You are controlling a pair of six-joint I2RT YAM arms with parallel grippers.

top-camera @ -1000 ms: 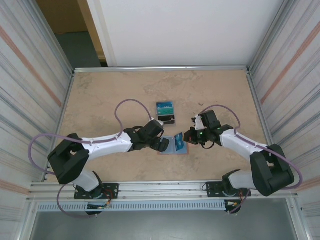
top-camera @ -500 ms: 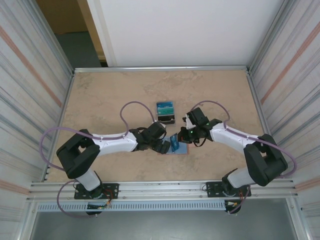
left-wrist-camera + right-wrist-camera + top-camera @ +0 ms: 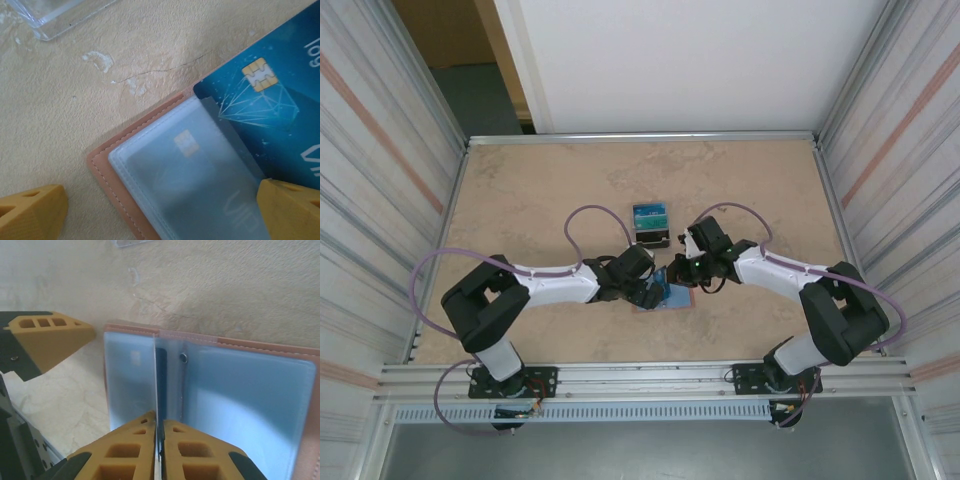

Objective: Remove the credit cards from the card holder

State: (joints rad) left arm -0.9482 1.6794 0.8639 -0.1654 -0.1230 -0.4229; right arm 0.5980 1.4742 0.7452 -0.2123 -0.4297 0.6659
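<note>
**A:** What do we have, starting with the biggest?

**B:** We have the tan, stone-look table (image 3: 520, 200), with both arms reaching in to meet near its middle. Just behind them is a dark tiered stand (image 3: 653, 238) with teal cards (image 3: 649, 212) in it.

**A:** And where do we find the card holder?

**B:** We find the card holder (image 3: 240, 344) lying open and flat on the table just in front of that stand, between the two grippers. Its rim is salmon pink, and inside are clear sleeves over light blue-grey.

**A:** What do we see in it?

**B:** The sleeve by the corner holds a flat card (image 3: 200, 180), and we can make out its chip through the plastic. Beside it the blue card (image 3: 260, 110), with a diamond drawing and a gold chip (image 3: 259, 75), stands up out of the holder. A clear flap overlaps part of it.

**A:** How do the jaws stand?

**B:** We see the right gripper (image 3: 159, 422) pinched on the near edge of that blue card, its fingers all but touching. The left gripper (image 3: 162, 189) is spread wide and grips nothing. One of its fingers is over bare table beside the holder's corner, the other over the sleeve.

**A:** And the smallest thing we can name?

**B:** A small metal stud (image 3: 184, 358) by the fold.
</note>
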